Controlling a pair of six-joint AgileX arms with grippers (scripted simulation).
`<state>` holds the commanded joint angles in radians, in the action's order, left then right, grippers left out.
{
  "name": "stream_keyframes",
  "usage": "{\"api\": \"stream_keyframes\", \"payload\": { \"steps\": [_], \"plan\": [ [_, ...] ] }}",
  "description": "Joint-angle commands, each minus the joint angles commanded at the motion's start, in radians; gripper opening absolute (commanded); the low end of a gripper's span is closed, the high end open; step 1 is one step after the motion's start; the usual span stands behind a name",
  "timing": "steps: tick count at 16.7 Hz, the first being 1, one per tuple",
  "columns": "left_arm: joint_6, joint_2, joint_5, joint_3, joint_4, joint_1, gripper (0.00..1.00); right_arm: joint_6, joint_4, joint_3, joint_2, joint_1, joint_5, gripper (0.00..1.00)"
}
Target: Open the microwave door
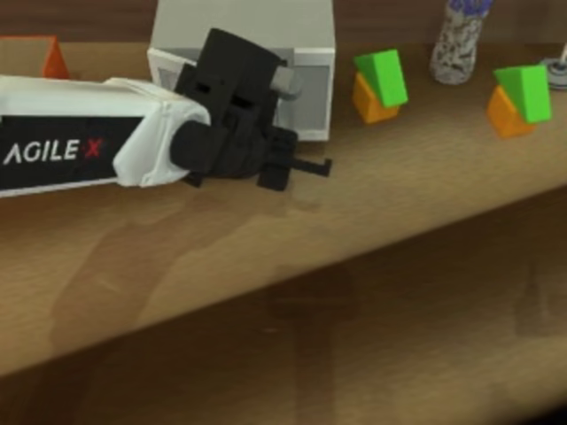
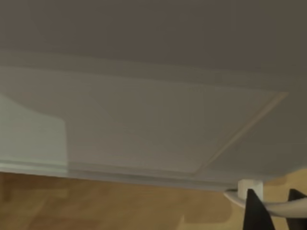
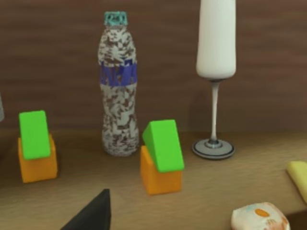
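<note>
Microwave stood at the table's far edge, left gripper low against the door front (jaw state impossible to tell), bottle right of the microwave, right arm unseen from above.

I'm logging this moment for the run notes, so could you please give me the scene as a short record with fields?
Working arm: left gripper, low in front of the microwave
Microwave door: looks shut, fills the left wrist view
Right arm: not in the top view
To the right of the microwave: two orange-and-green blocks, bottle, glass
Surface: wooden table
</note>
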<state>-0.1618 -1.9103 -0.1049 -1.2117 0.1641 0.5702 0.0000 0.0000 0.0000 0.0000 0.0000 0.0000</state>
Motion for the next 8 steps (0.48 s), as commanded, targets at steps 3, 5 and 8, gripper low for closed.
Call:
{"api": "stream_keyframes", "payload": {
  "steps": [3, 5, 8],
  "plan": [
    [0.000, 0.000, 0.000, 0.000, 0.000, 0.000, 0.00, 0.000, 0.000, 0.000, 0.000, 0.000, 0.000, 1.00],
    [0.000, 0.000, 0.000, 0.000, 0.000, 0.000, 0.00, 0.000, 0.000, 0.000, 0.000, 0.000, 0.000, 1.00],
    [-0.006, -0.002, 0.008, -0.003, 0.000, 0.008, 0.00, 0.000, 0.000, 0.000, 0.000, 0.000, 0.000, 1.00]
  ]
}}
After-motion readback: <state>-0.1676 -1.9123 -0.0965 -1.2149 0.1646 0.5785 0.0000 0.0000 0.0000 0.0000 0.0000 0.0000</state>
